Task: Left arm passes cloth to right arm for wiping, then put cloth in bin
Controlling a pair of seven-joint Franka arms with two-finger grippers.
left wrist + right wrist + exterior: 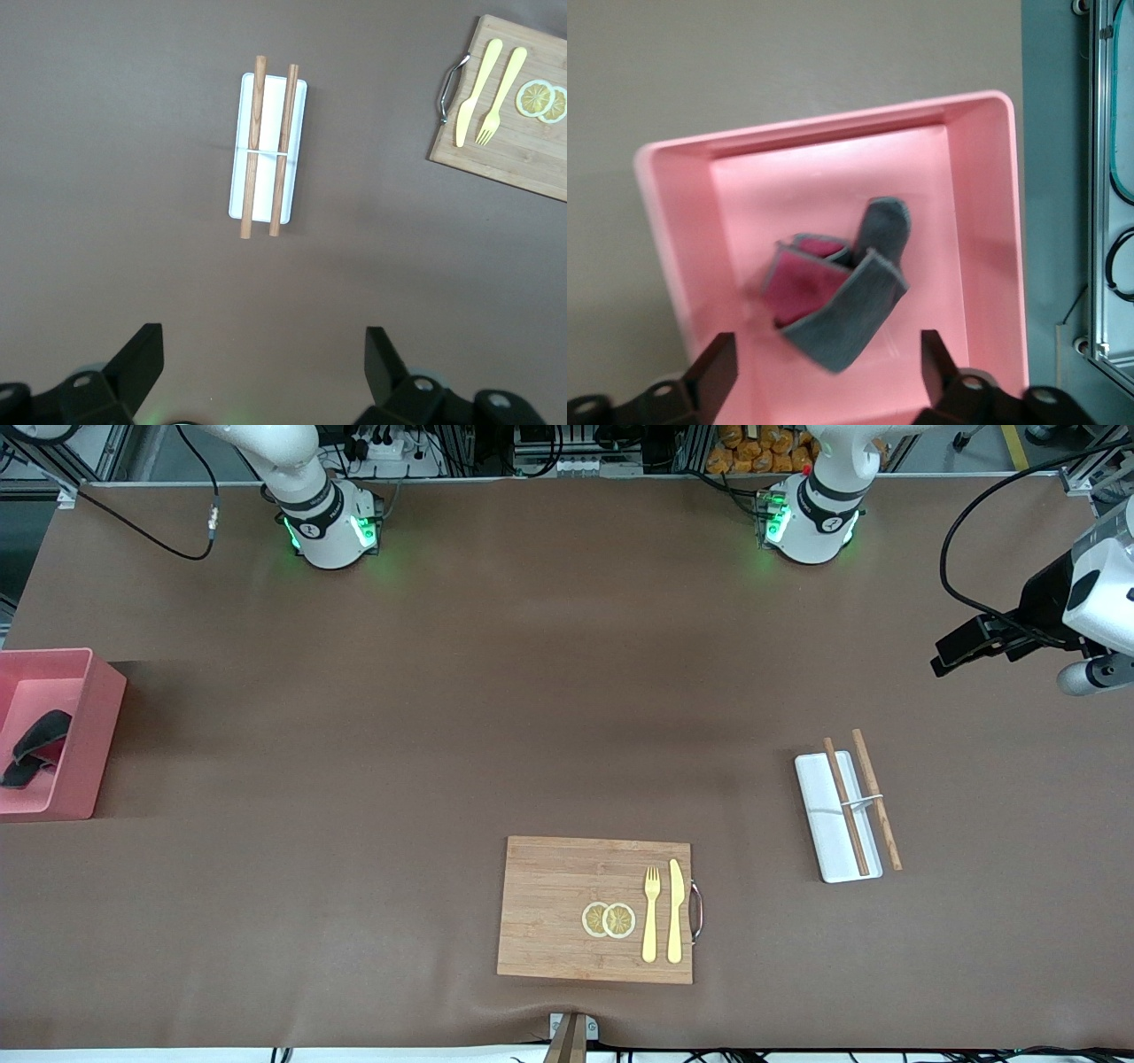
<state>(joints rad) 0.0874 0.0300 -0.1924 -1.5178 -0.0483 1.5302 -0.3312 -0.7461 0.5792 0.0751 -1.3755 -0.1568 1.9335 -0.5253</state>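
The dark grey cloth (35,746) is inside the salmon-pink bin (106,717) at the right arm's end of the table. In the right wrist view the cloth (859,305) is crumpled with its magenta side showing, inside the bin (833,126). My right gripper (827,350) hangs open above it, and neither finger touches the cloth. The right hand itself is out of the front view. My left gripper (948,657) waits in the air over the left arm's end of the table, open and empty (263,345).
A white oblong tray (819,824) carries two wooden sticks (877,797) near the left arm's end. A wooden board (549,908) with a yellow fork (651,914), knife (675,911) and lemon slices (609,919) lies near the front camera.
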